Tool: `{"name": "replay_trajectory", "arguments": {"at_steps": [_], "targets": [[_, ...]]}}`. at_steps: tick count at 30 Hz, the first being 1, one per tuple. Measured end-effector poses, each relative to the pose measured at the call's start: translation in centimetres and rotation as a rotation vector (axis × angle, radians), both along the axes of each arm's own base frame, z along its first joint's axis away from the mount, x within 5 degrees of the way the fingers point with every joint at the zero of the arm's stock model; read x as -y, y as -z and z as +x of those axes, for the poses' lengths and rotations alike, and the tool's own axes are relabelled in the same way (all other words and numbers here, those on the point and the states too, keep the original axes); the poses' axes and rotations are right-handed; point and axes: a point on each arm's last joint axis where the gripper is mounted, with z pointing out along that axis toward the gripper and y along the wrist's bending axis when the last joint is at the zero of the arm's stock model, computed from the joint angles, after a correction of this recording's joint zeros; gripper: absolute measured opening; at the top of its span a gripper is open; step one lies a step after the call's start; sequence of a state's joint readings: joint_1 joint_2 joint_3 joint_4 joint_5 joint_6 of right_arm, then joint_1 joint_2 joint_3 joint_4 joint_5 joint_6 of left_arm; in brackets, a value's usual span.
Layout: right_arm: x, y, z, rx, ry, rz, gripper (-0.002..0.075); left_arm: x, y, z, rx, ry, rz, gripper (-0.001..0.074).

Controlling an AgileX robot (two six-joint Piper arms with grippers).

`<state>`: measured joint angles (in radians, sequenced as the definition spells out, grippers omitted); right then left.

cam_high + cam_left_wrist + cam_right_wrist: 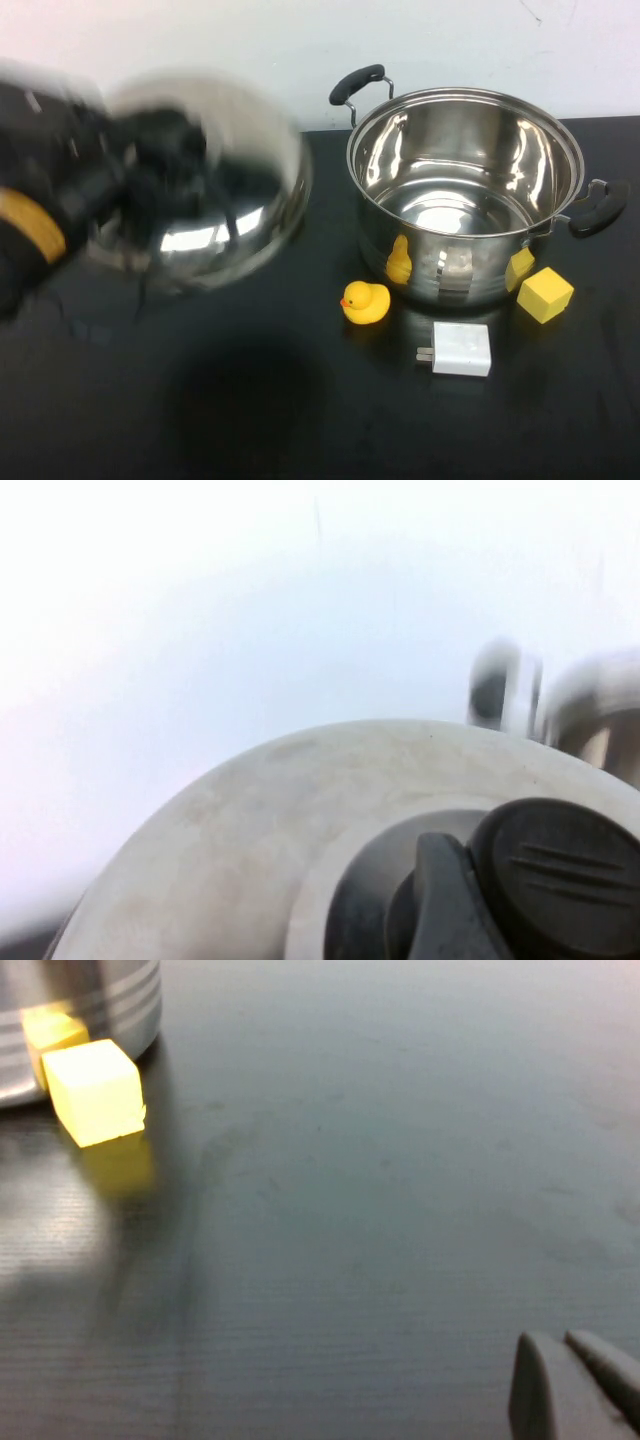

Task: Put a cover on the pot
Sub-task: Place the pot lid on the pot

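Observation:
The pot [460,270], a large shiny steel stockpot with two black side handles, stands open and empty at the back right of the black table. To its left, the domed steel lid [250,190] hangs tilted above the table, blurred by motion. My left gripper [165,150] is shut on the lid's black knob [560,880], with one finger [440,900] pressed against its side. The pot's wall [600,700] shows past the lid's edge in the left wrist view. My right gripper [558,1345] is shut, well above bare table, away from the pot's base [90,1000].
A yellow rubber duck [365,301] sits in front of the pot. A white charger plug [460,348] lies nearer the front. A yellow cube [545,293] rests by the pot's right side, also seen as the cube [95,1090] in the right wrist view.

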<state>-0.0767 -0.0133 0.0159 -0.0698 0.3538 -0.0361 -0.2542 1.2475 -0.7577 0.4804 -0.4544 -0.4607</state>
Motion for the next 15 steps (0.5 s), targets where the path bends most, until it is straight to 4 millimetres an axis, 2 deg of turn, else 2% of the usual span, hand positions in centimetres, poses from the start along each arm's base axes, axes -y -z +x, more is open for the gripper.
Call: {"name": "replay_trajectory", "arguments": {"at_steps": [3, 7, 12, 15], "targets": [[0.0, 0.0, 0.0, 0.000, 0.000, 0.000, -0.0002, 1.2, -3.4, 0.7, 0.050, 0.051, -0.101, 0.0335], [0.0, 0.0, 0.0, 0.000, 0.000, 0.000, -0.0002, 4.8, -6.5, 1.9, 0.095, 0.184, -0.143, 0.0335], [0.0, 0.0, 0.0, 0.000, 0.000, 0.000, -0.0002, 10.1, -7.7, 4.4, 0.095, 0.294, -0.134, 0.0334], [0.0, 0.0, 0.0, 0.000, 0.000, 0.000, -0.0002, 13.0, -7.2, 6.4, 0.077, 0.312, -0.079, 0.0334]]}}
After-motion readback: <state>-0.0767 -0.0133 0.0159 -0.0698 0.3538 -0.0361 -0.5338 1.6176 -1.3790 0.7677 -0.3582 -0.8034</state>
